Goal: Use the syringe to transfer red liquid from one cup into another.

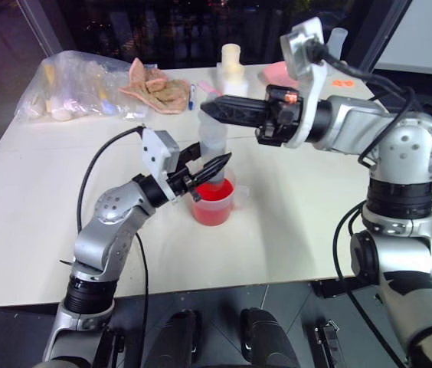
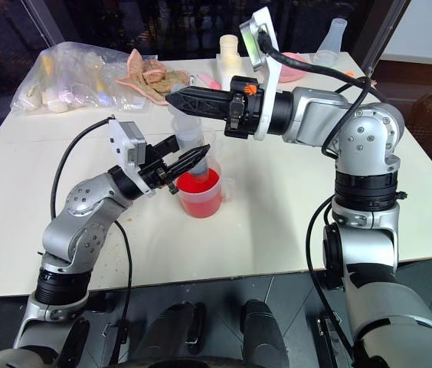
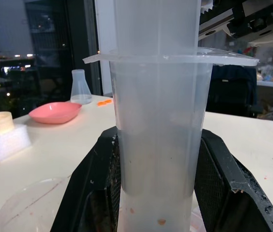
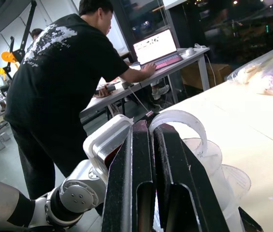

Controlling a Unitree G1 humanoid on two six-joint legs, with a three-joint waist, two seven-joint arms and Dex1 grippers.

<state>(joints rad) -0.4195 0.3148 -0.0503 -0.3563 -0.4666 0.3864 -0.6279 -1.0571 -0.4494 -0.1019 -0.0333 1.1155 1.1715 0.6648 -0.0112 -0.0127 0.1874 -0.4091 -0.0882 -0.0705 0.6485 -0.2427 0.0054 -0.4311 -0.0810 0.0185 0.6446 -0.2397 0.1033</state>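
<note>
The syringe stands upright, a clear barrel over the handled measuring cup at the table's middle. That cup holds red liquid. My left gripper is shut on the lower barrel, just above the cup's rim. Coming in level from the right, my right gripper is shut on the plunger's top. The barrel looks cloudy, with no red in the part I see. Its tip is hidden in the cup's red liquid. A clear cup rim shows beside the barrel in the left wrist view.
At the table's far side lie a plastic bag, a tan cloth, a blue pen, a foam block with cream cylinders, a pink bowl and a flask. A person works at a laptop beyond the table.
</note>
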